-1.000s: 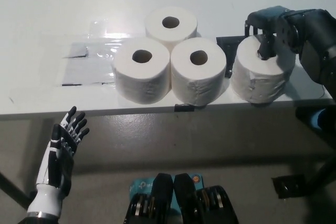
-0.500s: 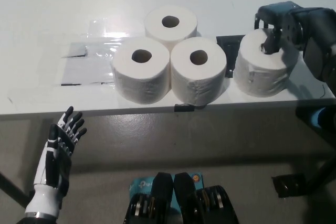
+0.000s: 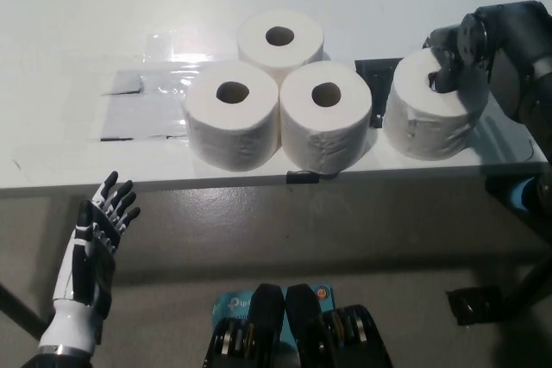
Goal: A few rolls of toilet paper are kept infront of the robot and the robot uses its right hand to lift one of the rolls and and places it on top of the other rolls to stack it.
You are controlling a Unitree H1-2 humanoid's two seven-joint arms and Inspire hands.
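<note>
Three rolls [image 3: 278,96] clustered on white tabletop [image 3: 78,140]: one behind, two in front, touching, all upright with cores up. Fourth roll [image 3: 429,114] apart at right, near tabletop's front edge, tilted slightly. Right hand [image 3: 457,53] clasps fourth roll from top right, finger in core hole. Left hand [image 3: 95,243] rests lower left, below tabletop edge, fingers spread, holding nothing.
</note>
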